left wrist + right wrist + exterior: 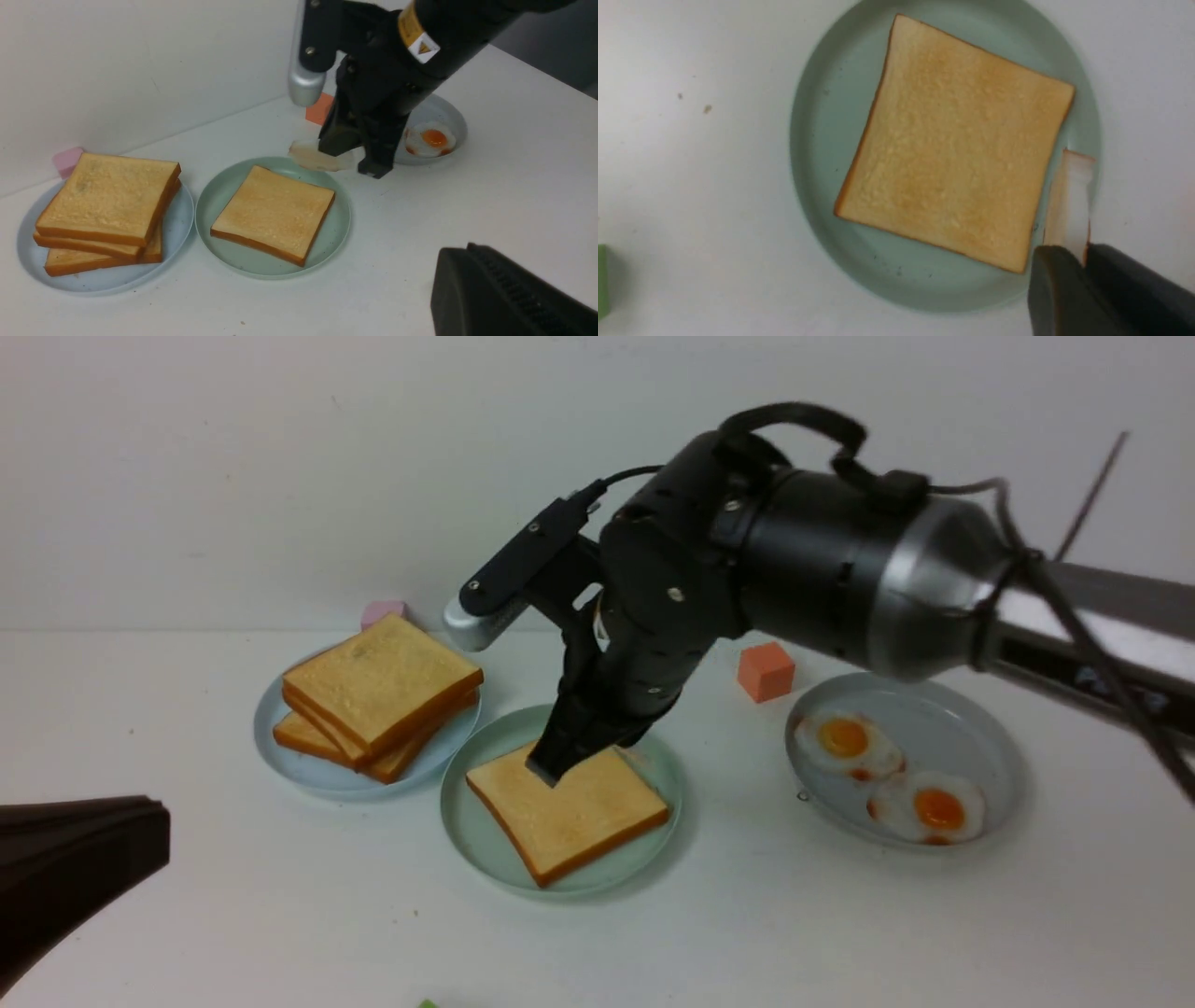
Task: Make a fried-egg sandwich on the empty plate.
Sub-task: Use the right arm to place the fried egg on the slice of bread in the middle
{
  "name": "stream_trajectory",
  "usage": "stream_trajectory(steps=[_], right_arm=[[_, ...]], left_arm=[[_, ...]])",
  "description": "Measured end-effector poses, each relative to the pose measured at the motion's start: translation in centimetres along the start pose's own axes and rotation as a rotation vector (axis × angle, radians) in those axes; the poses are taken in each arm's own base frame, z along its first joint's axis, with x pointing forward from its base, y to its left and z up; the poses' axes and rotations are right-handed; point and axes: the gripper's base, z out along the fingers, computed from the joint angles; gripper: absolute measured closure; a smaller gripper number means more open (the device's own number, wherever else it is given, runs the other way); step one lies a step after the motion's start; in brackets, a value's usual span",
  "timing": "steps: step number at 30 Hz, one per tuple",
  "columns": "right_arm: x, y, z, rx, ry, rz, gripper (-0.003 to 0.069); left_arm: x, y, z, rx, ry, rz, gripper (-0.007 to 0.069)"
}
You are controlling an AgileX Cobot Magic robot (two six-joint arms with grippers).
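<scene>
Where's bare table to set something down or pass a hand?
Free: near table strip in front of the plates, and the gap between mint plate and grey plate. Crowded: blue plate and mint plate nearly touch, and the right gripper, holding a fried egg, hangs over the mint plate.

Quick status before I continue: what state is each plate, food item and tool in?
right tool: shut on held egg.
held egg: lifted over mint plate rim.
mint plate: holds one toast slice.
toast slice: flat, top bare.
blue plate: stacked toast.
grey plate: two eggs.
left tool: shut, empty.
</scene>
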Motion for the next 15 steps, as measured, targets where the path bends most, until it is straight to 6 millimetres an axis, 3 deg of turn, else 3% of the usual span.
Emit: stream_trajectory(steps=[6, 15], right_arm=[[-1.2, 0.0, 3.1, 0.024, 0.042, -0.019, 0.0582], [-1.4, 0.1, 5.3, 0.047, 0.07, -0.042, 0.0582]], left_arm=[[0.0, 0.0, 0.0, 0.0, 0.0, 0.0, 0.0634], [0.0, 0.0, 0.0, 0.0, 0.0, 0.0, 0.0634]])
